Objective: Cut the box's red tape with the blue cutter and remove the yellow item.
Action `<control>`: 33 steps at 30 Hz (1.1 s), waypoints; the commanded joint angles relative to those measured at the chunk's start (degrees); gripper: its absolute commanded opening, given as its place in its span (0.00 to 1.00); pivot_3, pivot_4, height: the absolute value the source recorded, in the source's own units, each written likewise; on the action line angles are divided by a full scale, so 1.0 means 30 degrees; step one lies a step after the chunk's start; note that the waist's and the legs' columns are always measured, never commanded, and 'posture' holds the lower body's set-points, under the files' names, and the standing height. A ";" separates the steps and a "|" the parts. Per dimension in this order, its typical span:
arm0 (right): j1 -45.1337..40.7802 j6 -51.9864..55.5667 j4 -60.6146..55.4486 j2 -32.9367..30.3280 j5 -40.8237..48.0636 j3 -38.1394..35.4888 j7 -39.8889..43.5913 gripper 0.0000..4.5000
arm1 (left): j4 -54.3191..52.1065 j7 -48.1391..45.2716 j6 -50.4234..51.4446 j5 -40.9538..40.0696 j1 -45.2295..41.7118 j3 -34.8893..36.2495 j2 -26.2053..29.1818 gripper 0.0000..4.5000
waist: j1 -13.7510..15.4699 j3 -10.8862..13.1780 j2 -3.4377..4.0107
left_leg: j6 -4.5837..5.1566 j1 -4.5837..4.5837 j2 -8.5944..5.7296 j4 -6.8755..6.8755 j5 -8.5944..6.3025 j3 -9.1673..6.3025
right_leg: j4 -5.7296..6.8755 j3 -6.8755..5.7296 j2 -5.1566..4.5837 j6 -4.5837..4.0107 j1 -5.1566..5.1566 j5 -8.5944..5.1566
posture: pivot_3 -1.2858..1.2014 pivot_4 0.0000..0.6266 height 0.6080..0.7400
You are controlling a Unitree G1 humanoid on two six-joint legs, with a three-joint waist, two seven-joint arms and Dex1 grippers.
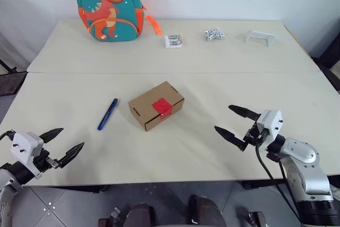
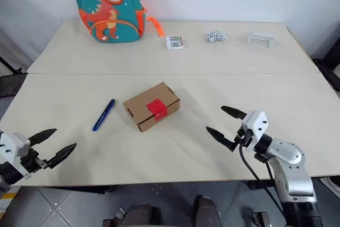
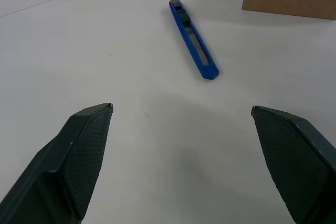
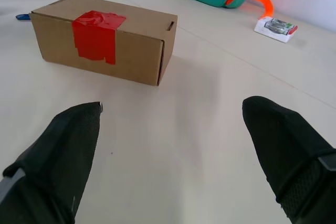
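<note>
The box (image 1: 156, 106) lies closed near the middle of the worktop (image 1: 212, 62), its long axis running from about 8 o'clock to 2 o'clock in the head views, so one short end faces the near-left and the other the far-right. The red tape (image 1: 161, 106) sits across the seam at the top edge and folds down the near long side, roughly midway along the box. The blue cutter (image 1: 107, 114) lies flat on the worktop just to the box's left, at about 9 o'clock from it, apart from it; its long axis runs from about 7 o'clock to 1 o'clock, at a slant to the box's long side.

The left end effector (image 1: 59, 145) hangs at the near-left edge of the worktop, released and spread wide, holding nothing, its fingers aimed toward the cutter. The right end effector (image 1: 237, 123) hovers over the near-right part of the worktop, at about 4 o'clock from the box, likewise wide apart and empty, pointing toward the box's taped side.

At the far edge stand a dinosaur backpack (image 1: 109, 5) at 11 o'clock, a small white pack (image 1: 173, 41), a cluster of dice (image 1: 214, 35) and a clear stand (image 1: 260, 37).
</note>
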 commanded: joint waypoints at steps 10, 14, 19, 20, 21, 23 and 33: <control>0.0813 0.1057 -0.3144 0.0559 0.1760 0.0175 -0.0261 1.00 | 0.0939 -0.1065 0.3188 -0.3243 -0.0317 0.2383 0.1329 1.00 | -0.0006 0.0000 0.0000 | -0.0005 0.0008 0.0020 0.0000 -0.0002 -0.0004 | 0.0026 -0.0014 0.0003 0.0000 -0.0003 0.0000 | 0.52 0.24 1.00; 0.1057 0.2221 -0.5222 0.0756 0.2598 0.0060 -0.1334 1.00 | 0.2362 -0.2038 0.3923 -0.3864 -0.0862 0.2908 0.2145 1.00 | -0.0002 0.0000 0.0001 | -0.0010 0.0013 0.0026 0.0002 -0.0005 -0.0013 | 0.0043 -0.0014 0.0003 -0.0005 -0.0015 -0.0002 | 0.52 0.24 1.00; 0.1855 0.2676 -0.6533 0.0379 0.2065 0.0851 -0.1542 0.72 | 0.3391 -0.2543 0.3047 -0.3084 -0.2433 0.2011 0.2616 0.75 | 0.0094 -0.0007 -0.0011 | -0.0019 0.0007 0.0016 0.0002 -0.0024 -0.0001 | 0.0042 -0.0047 0.0002 -0.0005 -0.0013 -0.0002 | 0.52 0.24 1.00; 0.1960 0.2650 -0.6641 0.0330 0.1689 0.1133 -0.1598 0.66 | 0.3645 -0.2549 0.2849 -0.2872 -0.2948 0.1674 0.2659 0.69 | 0.0109 -0.0007 -0.0012 | -0.0024 0.0006 0.0018 0.0003 -0.0026 0.0004 | 0.0048 -0.0070 0.0002 -0.0005 -0.0009 -0.0001 | 0.52 0.24 1.00; 0.2006 0.2596 -0.6677 0.0305 0.1442 0.1297 -0.1659 0.59 | 0.3836 -0.2564 0.2736 -0.2754 -0.3281 0.1476 0.2670 0.64 | 0.0105 -0.0009 -0.0015 | -0.0025 0.0003 0.0016 0.0003 -0.0026 0.0004 | 0.0053 -0.0078 0.0002 -0.0005 -0.0009 -0.0002 | 0.52 0.24 1.00; 0.1678 0.2211 -0.6196 0.0486 -0.0258 0.2361 -0.2273 0.42 | 0.4325 -0.2902 0.2929 -0.2234 -0.5557 -0.0449 0.2722 0.49 | 0.0092 -0.0010 -0.0017 | -0.0026 0.0005 0.0018 0.0005 -0.0025 0.0015 | 0.0054 -0.0080 0.0005 -0.0008 -0.0007 -0.0002 | 0.52 0.24 1.00; -0.0933 0.4007 -0.3303 0.1640 -0.3235 0.5627 -0.3816 0.00 | 1.2324 -0.2740 0.0179 0.3457 -1.7539 -0.8335 0.0685 0.01 | -0.0376 -0.0024 -0.0046 | -0.0042 -0.0013 -0.0007 0.0088 -0.0025 0.0065 | 0.0100 -0.0183 0.0005 -0.0003 -0.0008 0.0004 | 0.52 0.24 1.00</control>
